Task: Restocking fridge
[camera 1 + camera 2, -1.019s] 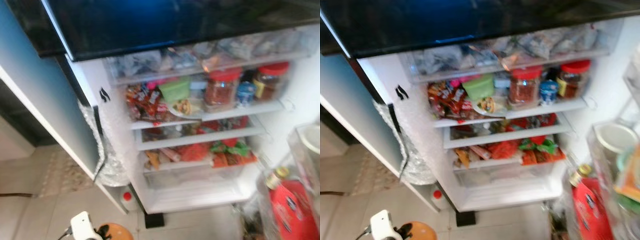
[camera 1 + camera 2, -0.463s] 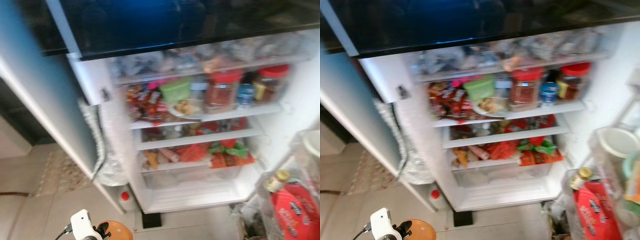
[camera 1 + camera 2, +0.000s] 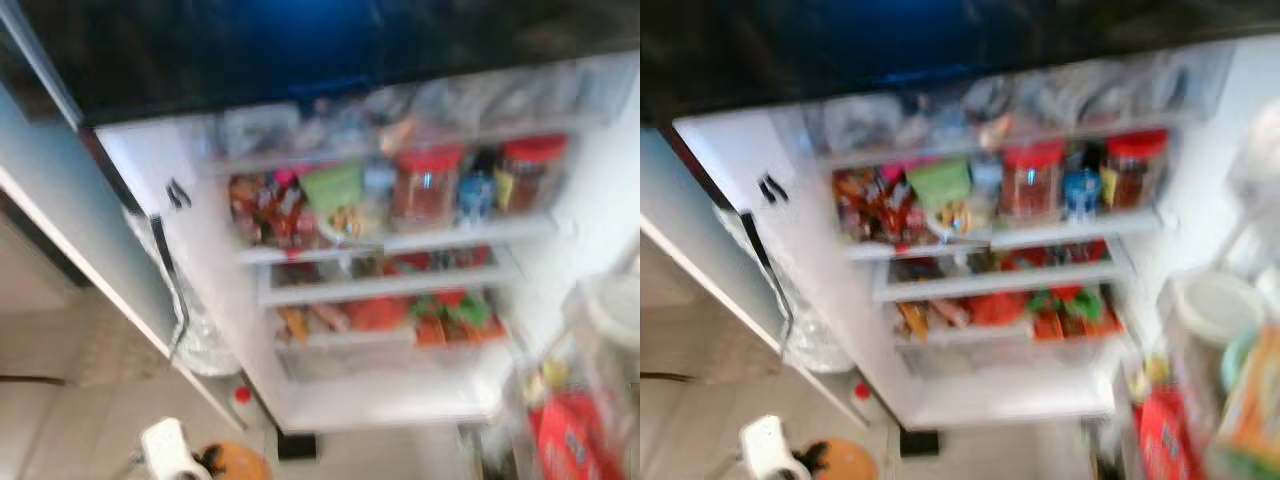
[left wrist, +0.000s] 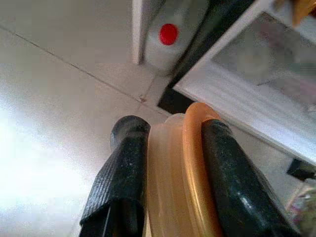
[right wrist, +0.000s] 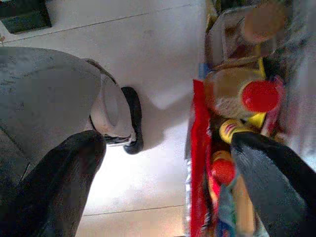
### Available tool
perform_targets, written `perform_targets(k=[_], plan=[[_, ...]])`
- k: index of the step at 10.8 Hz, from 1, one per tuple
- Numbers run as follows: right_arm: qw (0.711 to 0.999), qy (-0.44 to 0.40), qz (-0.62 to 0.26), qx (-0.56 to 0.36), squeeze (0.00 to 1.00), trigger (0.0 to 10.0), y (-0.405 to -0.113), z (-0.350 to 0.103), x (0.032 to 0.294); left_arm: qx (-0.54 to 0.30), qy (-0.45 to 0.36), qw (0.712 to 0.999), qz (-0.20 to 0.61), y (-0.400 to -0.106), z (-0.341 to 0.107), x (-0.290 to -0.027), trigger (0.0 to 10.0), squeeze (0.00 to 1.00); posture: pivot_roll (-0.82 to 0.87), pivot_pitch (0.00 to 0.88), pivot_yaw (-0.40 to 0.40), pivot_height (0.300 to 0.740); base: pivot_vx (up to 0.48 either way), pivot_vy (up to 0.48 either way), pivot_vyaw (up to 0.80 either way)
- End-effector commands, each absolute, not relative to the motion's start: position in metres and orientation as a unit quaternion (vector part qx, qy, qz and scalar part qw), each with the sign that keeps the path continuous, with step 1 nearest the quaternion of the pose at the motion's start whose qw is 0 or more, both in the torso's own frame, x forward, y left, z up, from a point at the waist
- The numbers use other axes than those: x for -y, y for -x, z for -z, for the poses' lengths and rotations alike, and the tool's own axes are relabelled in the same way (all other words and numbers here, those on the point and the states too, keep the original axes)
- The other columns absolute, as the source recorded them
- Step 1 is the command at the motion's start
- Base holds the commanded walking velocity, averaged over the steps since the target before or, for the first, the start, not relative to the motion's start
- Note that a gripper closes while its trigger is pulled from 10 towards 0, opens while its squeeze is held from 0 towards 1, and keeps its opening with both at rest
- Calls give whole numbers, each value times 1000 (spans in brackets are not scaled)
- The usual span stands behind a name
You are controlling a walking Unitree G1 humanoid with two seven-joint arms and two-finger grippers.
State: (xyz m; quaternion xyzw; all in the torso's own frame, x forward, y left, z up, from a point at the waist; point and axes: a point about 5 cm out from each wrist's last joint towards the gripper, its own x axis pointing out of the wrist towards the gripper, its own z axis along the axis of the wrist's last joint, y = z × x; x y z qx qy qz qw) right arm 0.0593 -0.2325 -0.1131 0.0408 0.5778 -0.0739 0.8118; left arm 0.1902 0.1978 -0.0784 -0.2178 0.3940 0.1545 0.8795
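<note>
The fridge [image 3: 200,260] stands open before me, blurred. Its shelves [image 3: 400,240] hold red-lidded jars [image 3: 428,185], a green tub [image 3: 333,185], a blue can [image 3: 473,190] and several snack packets [image 3: 265,205]. Low at the left, my left gripper [image 4: 173,129] is shut on a round translucent container with an orange lid [image 4: 190,163], one black finger [image 4: 123,168] on each side; the same container [image 3: 235,462] sits by the white wrist. My right gripper [image 5: 168,143] hangs open over the floor beside the door bins, nothing between its fingers.
The open door's bins [image 3: 1200,400] at the right carry a red packet [image 3: 570,440], a white-lidded tub [image 3: 1205,305] and a red-capped jar [image 5: 259,96]. A white jug with a red cap [image 4: 168,34] stands on the tiled floor [image 3: 80,420] by the fridge's foot.
The whole picture has shifted and blurred, so the camera moved. The left gripper keeps the orange-lidded container at the lower left.
</note>
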Motion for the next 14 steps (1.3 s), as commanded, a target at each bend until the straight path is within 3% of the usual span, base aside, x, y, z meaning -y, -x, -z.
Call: perform_targets(k=[1, 4, 10, 14], plan=[[816, -41, 62, -574, 0, 10000, -64, 113, 227, -397, 205, 879, -165, -186, 79, -210, 10000, 0, -148, 24, 93, 740, 0, -277, 0], [815, -40, 59, -574, 0, 10000, -64, 114, 227, -388, 214, 882, -160, -189, 77, -210, 10000, 0, -148, 26, 93, 740, 0, -185, 0], [814, -38, 54, -577, 0, 10000, -63, 113, 228, -232, 270, 931, -81, -262, 24, -206, 10000, 0, -147, 36, 95, 740, 0, 0, 0], [815, -40, 60, -575, 0, 10000, -62, 113, 228, -165, 309, 936, -22, -287, -1, -191, 10000, 0, -151, 37, 98, 740, 0, 0, 0]])
